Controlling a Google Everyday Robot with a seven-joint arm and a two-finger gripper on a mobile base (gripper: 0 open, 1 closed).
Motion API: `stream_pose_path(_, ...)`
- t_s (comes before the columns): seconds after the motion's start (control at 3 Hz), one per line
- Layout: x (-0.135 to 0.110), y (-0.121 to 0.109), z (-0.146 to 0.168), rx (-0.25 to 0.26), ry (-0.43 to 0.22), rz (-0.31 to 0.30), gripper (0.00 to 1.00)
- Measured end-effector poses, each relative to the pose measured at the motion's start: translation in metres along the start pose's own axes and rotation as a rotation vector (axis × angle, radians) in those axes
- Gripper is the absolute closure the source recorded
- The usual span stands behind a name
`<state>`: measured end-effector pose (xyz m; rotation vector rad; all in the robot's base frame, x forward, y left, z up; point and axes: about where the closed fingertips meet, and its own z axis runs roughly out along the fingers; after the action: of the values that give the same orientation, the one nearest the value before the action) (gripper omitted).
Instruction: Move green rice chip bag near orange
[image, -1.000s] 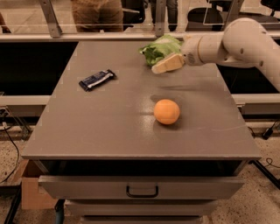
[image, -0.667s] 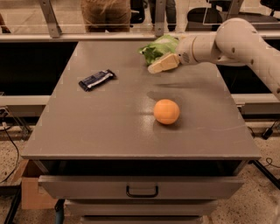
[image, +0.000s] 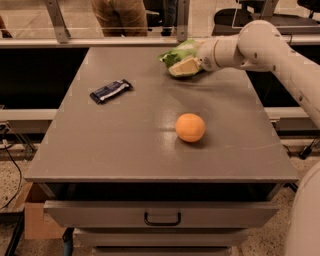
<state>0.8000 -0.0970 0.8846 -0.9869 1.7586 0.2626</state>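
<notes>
The green rice chip bag (image: 176, 53) is crinkled light green and lies at the far edge of the grey table (image: 125, 145), right of centre. My gripper (image: 183, 66) reaches in from the right and sits low against the bag's near right side, covering part of it. The white arm (image: 260, 47) stretches in from the right edge of the view. The orange (image: 190, 127) stands alone on the table, well in front of the bag and nearer to me.
A small dark blue wrapped bar (image: 110, 91) lies on the table's left part. The table has a drawer with a handle (image: 162, 219) below its front edge. A person (image: 120, 17) stands behind a rail (image: 100, 42) beyond the table.
My gripper has moved slightly left and farther in against the bag. The bag, orange and bar have kept their places.
</notes>
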Motion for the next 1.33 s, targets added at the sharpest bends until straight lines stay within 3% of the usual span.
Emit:
stream_pose_path(1.0,-0.001,0.004,0.001,-0.018,0.016,-0.049,0.97)
stream_pose_path(1.33,-0.001,-0.004,-0.025,0.01,0.013,-0.03,1.0)
